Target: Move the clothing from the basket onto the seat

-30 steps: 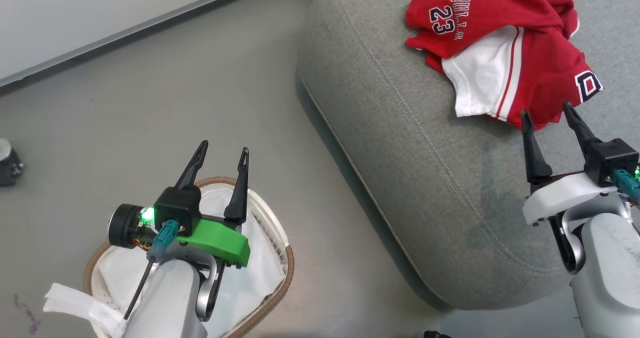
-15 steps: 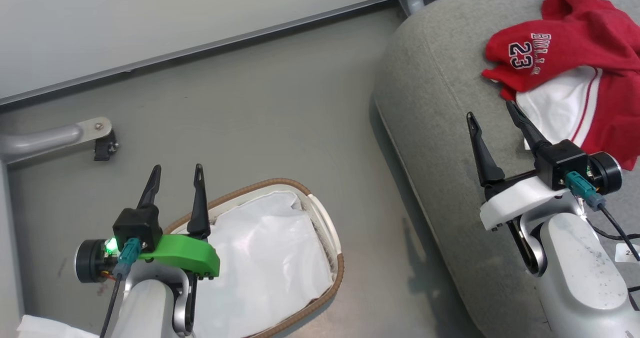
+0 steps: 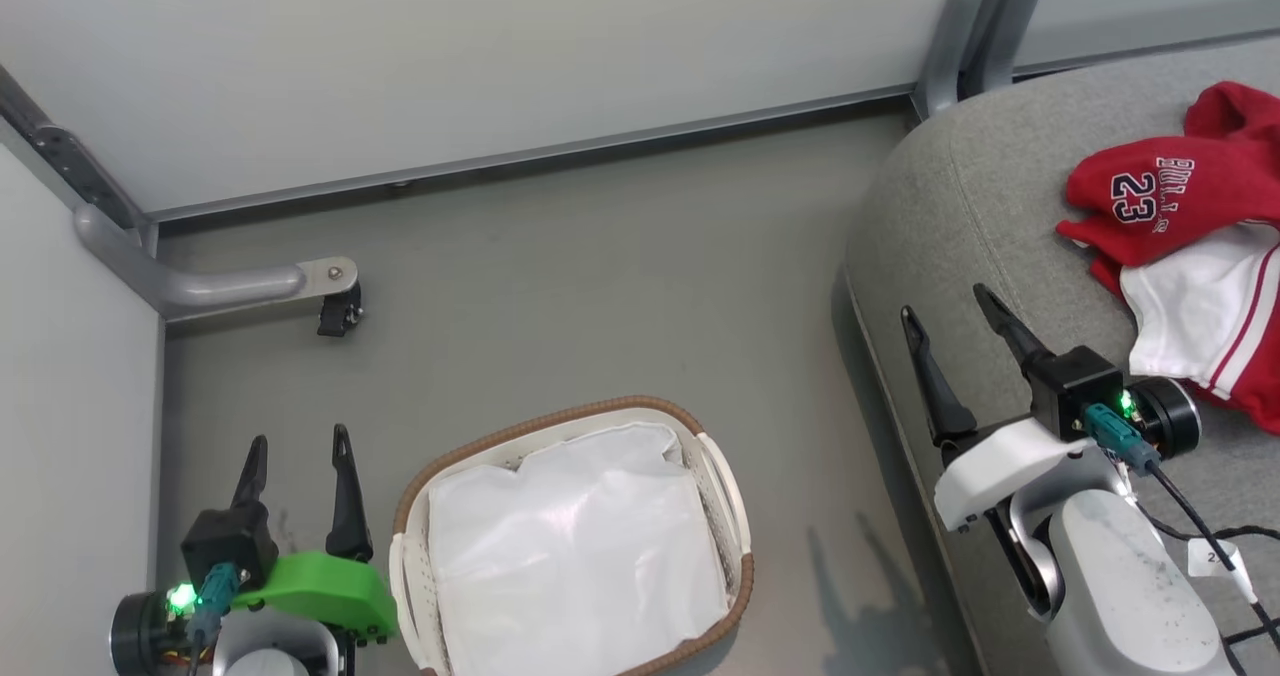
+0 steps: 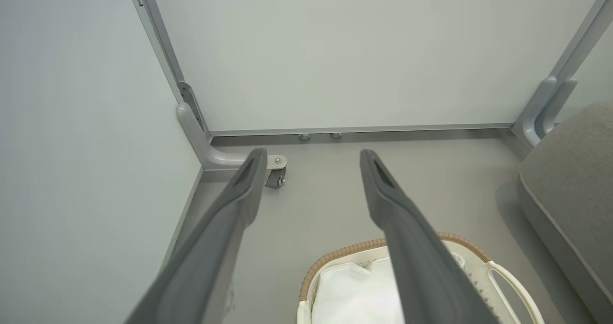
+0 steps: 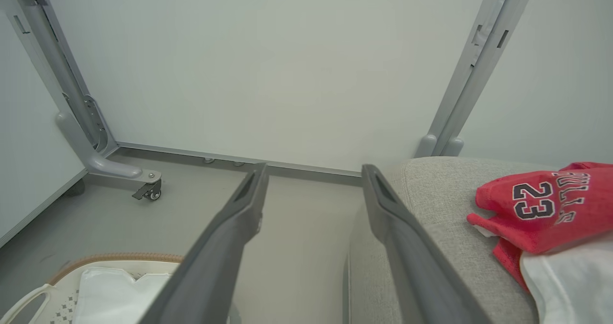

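Note:
The red clothing with white panels and "BULLS 23" lettering lies crumpled on the grey seat at the right; it is also in the right wrist view. The white basket with its brown rim stands on the floor and holds just its white liner. My right gripper is open over the seat's rounded edge, left of the clothing and apart from it. My left gripper is open and holds nothing, over the floor to the left of the basket.
Pale partition panels close off the back and left. A grey metal foot with a caster juts onto the floor at the back left. A grey post rises behind the seat. A black cable trails by my right forearm.
The head view has swung, shifting the whole picture. My right gripper has drawn back from the clothing's edge, and my left gripper has gone from above the basket to beside it. Both stay open.

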`<state>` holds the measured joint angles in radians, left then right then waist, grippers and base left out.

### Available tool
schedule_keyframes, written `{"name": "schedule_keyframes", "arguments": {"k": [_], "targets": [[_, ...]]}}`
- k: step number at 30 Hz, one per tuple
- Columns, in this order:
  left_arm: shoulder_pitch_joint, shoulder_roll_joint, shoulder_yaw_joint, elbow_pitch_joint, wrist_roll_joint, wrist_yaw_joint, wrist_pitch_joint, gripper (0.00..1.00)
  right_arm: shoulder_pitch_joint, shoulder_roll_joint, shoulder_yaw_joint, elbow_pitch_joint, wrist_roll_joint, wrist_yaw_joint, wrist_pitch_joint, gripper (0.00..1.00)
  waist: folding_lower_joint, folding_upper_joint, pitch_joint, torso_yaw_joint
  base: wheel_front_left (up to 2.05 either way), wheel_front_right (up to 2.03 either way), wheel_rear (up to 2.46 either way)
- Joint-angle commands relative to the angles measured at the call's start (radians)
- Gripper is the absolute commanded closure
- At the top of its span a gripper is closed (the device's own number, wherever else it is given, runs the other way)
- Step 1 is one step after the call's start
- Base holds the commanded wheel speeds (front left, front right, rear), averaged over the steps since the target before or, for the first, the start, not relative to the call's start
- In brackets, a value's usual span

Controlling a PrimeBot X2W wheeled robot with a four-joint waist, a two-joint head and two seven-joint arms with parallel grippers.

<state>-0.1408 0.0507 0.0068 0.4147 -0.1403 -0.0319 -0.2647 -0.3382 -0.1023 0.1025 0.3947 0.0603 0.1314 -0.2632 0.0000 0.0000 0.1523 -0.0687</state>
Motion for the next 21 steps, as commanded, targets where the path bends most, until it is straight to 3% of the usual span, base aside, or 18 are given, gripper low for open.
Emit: {"name": "schedule_keyframes", "arguments": {"k": [1,9,15,16,21], "targets": [[0.024,0.001,0.009,-0.004,0.001,-0.006,0.001,0.0,0.023,0.002,-0.005,0.002,-0.001,-0.001,-0.002,0.0,0.0,0.0,-0.039,0.028,0.0,0.0,0.0],[0.095,0.001,0.018,-0.008,0.015,-0.04,0.001,0.0,0.093,-0.009,-0.015,-0.002,0.008,-0.001,-0.002,0.0,0.0,0.0,-0.085,0.044,0.0,0.0,0.0],[0.116,0.001,0.025,-0.001,-0.044,-0.063,0.001,0.0,0.126,-0.01,-0.014,0.004,0.024,-0.001,-0.002,0.0,0.0,0.0,-0.099,0.051,0.0,0.0,0.0],[0.104,-0.001,0.024,0.001,-0.045,-0.06,0.0,1.0,0.113,-0.005,-0.014,0.005,0.023,0.0,0.0,1.0,0.0,0.0,-0.097,0.049,0.0,0.0,0.0],[0.099,-0.005,0.034,0.032,-0.08,-0.061,0.018,1.0,0.127,0.004,-0.025,0.032,0.062,0.0,0.018,1.0,0.0,0.0,-0.099,0.05,0.0,0.0,0.0]]}}
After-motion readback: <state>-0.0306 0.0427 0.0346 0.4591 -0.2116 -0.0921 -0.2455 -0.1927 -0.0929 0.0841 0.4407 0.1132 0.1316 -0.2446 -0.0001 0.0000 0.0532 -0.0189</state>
